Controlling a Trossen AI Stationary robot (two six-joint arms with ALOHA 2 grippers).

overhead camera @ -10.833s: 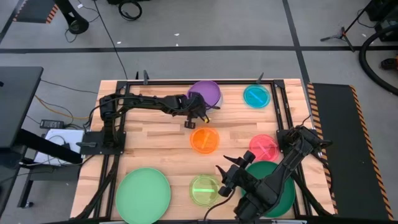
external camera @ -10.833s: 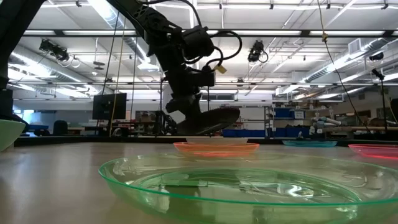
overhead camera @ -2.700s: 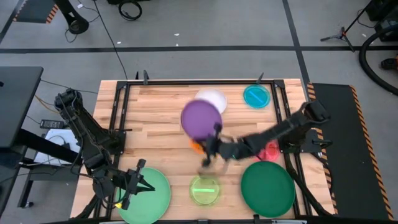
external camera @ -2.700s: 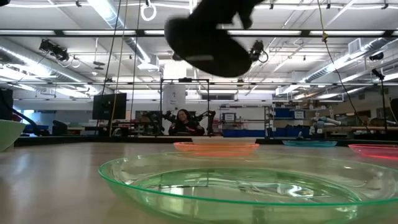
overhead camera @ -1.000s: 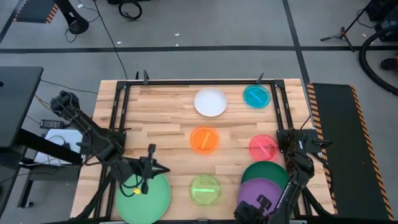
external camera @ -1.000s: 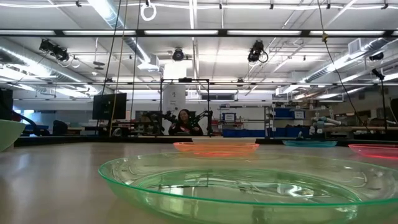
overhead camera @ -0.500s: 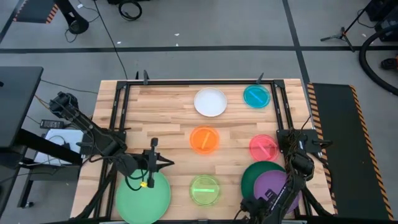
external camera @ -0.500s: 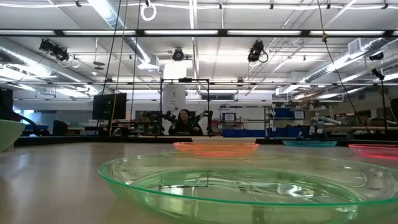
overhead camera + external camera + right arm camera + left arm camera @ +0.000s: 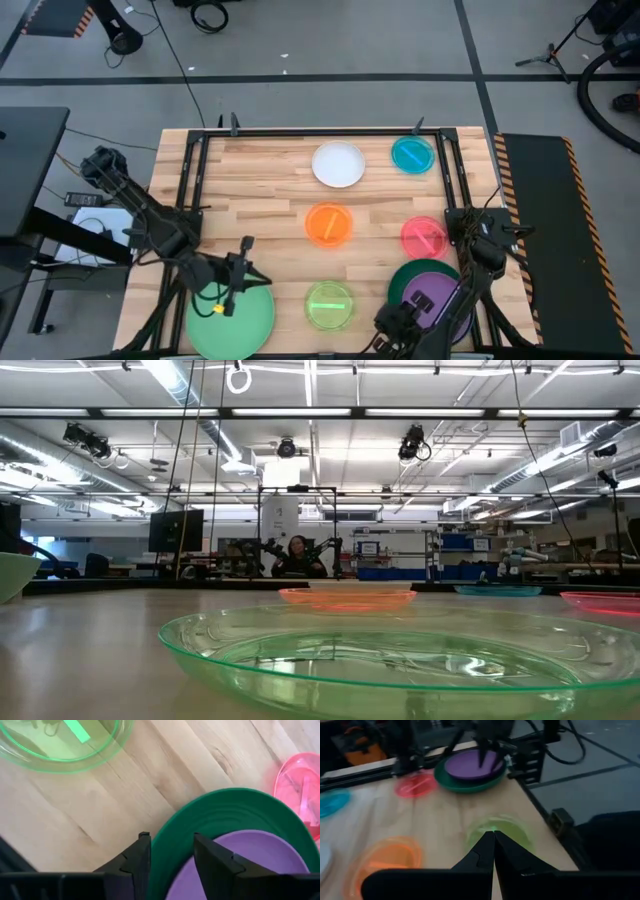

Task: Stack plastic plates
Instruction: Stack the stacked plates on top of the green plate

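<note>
The purple plate (image 9: 432,298) lies on the dark green plate (image 9: 408,278) at the near right. My right gripper (image 9: 170,847) is open at that stack's near-left rim, with the dark green rim (image 9: 172,832) showing between its fingers; whether they touch it I cannot tell. My left gripper (image 9: 240,280) is shut and hovers over the far edge of the light green plate (image 9: 230,320). Lying singly on the table are the lime plate (image 9: 330,305), orange plate (image 9: 329,225), pink plate (image 9: 424,237), white plate (image 9: 338,164) and teal plate (image 9: 412,154).
A black metal frame (image 9: 190,180) borders the table at left, right and far side. Bare wood (image 9: 250,200) lies left of the orange plate. In the low view the lime plate (image 9: 370,650) fills the foreground, and a person (image 9: 297,555) sits in the room behind.
The purple plate, earlier hanging over the near edge of the dark green plate, has shifted toward the far edge and now lies off-centre on it. My right gripper has sunk and drawn back toward the table's left, off the purple plate.
</note>
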